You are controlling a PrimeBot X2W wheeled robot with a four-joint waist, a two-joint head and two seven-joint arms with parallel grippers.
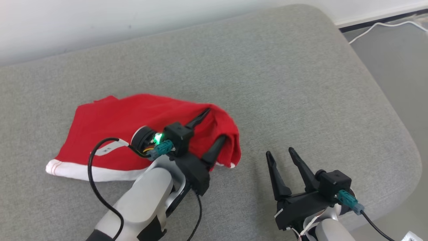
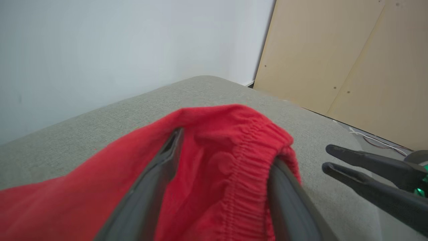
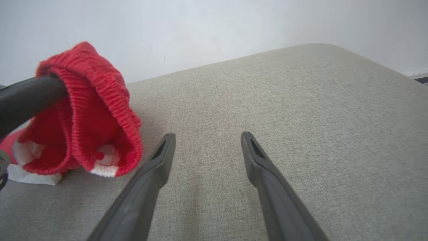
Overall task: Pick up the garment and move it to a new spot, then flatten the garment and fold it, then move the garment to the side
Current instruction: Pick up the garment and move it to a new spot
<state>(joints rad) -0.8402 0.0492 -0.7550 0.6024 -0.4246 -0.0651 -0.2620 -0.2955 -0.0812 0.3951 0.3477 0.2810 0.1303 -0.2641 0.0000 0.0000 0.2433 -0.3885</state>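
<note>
garment: red shorts (image 1: 133, 113), lying crumpled on the left half of the grey cushion (image 1: 284, 67), nearer the front edge than the wall side
shorts detail: white hem (image 1: 83, 170) along the front edge, elastic waistband (image 2: 247, 160) bunched up at the right end
left gripper (image 1: 216, 123): jaws spread wide, not pinching. It's poked into the right end of the shorts w/ red fabric draped over & between the fingers (image 2: 150, 194)
waistband vs fingers: from the left wrist cam the ribbed band is hooked over the right-hand finger, and the rest of the cloth sags between the two
same thing from the other side: right wrist cam shows one dark finger going in under the band, which is lifted off the cushion there
right gripper (image 1: 279, 151): jaws apart too, nothing in them. It's low over bare cushion just right of the shorts, not touching the cloth afaict
left arm bits: green light (image 1: 158, 136) is lit by the wrist, black cable (image 1: 92, 174) loops out over the shorts & cushion
bg: pale wall (image 1: 100, 20) behind the cushion, white cable (image 1: 374, 26) on the floor far right, tan wood panels (image 2: 334, 50) off past the corner
</note>
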